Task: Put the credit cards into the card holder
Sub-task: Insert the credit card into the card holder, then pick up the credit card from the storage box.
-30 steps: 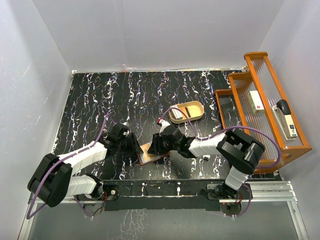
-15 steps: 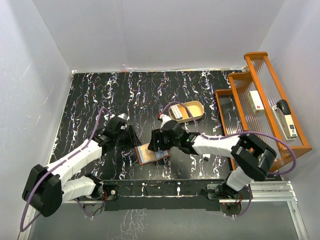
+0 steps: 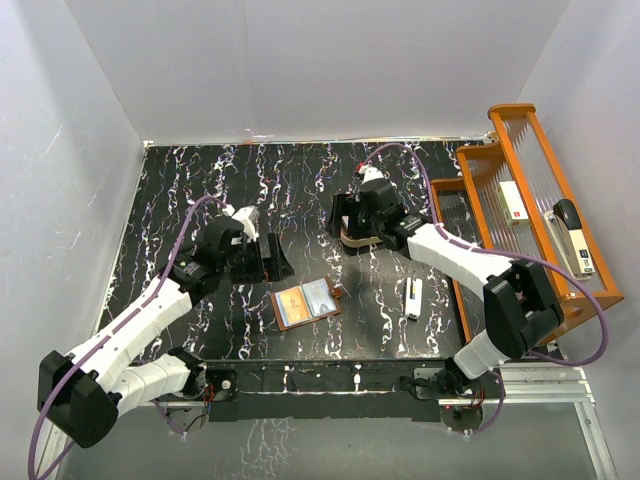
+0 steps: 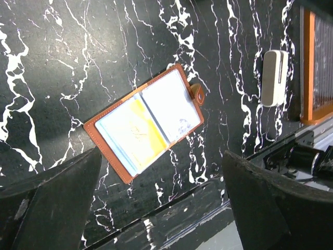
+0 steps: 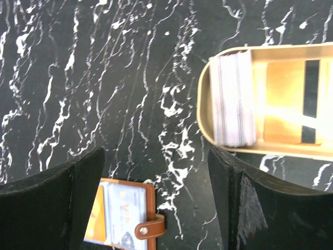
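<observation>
The card holder [image 3: 306, 303] lies open and flat on the black marbled table, its snap tab pointing right. An orange-faced credit card [image 4: 132, 130] sits in one clear pocket and a pale one [image 4: 174, 107] in the other. A stack of credit cards [image 5: 232, 99] stands on edge in the tan oval tray [image 5: 270, 149]. My left gripper [image 3: 272, 262] hovers open just left of and behind the card holder [image 4: 145, 122], holding nothing. Over the tray's left end [image 3: 352, 240] my right gripper [image 3: 345, 225] is open and empty, the card holder [image 5: 122, 216] below it.
A narrow white stick [image 3: 412, 298] lies right of the card holder, also in the left wrist view [image 4: 274, 78]. An orange wooden rack [image 3: 520, 215] with a stapler and a small box stands at the right edge. White walls enclose the table.
Both grippers have opened and pulled away from the card holder. The left rose; the right swung up and back to the tray. The card holder now lies open and uncovered.
</observation>
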Tool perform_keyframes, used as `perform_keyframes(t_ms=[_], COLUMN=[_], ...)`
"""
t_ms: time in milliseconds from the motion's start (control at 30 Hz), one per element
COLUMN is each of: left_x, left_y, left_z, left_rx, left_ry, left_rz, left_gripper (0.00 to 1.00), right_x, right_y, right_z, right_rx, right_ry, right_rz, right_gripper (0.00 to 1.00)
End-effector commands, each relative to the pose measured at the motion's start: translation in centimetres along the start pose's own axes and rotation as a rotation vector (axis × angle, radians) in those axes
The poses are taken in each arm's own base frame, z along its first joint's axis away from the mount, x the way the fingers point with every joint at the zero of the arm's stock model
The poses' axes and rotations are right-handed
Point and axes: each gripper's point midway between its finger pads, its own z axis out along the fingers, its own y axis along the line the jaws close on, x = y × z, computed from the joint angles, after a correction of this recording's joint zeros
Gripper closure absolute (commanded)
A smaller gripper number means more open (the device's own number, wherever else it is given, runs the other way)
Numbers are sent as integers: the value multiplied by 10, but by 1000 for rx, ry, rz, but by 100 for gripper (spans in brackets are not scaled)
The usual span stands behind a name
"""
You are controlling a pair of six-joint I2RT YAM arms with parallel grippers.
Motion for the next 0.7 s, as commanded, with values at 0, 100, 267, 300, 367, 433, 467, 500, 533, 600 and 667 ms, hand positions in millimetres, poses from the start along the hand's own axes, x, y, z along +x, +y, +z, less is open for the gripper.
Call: perform_keyframes(t_ms=[0, 100, 267, 300, 367, 433, 467, 500, 533, 600, 667], left_x=[12, 19, 16, 14, 14, 15, 15, 14, 14, 14, 15], left_y=[-3, 2, 7, 9, 11, 12, 11, 11, 11, 13, 11], left_z=[-8, -8, -12, -12, -13, -13, -13, -13, -14, -14, -15], left_rx=[37, 37, 17, 7, -5, -7, -5, -6, -8, -13, -3], left_ry=[60, 67, 36, 32, 32, 36, 35, 33, 31, 31, 30], left_rz=[85, 106, 137, 142, 145, 144, 144, 147, 150, 152, 153], left_gripper=[1, 1, 1, 1, 1, 1, 1, 1, 1, 1, 1], right_x=[-21, -26, -43, -48, -51, -48, -47, -45, -45, -46, -47], right_y=[-11, -24, -23, -24, -24, -25, -25, -28, -32, -39, -46], right_z=[7, 18, 31, 34, 39, 49, 52, 55, 59, 62, 63], right_rx=[11, 5, -77, -91, -109, -118, -119, -110, -92, -58, -34], right_ry=[1, 31, 26, 18, 22, 49, 61, 71, 76, 73, 66], right_rz=[-16, 11, 35, 45, 55, 60, 55, 47, 41, 26, 17], right_gripper=[19, 18, 16, 15, 14, 13, 12, 11, 11, 10, 10])
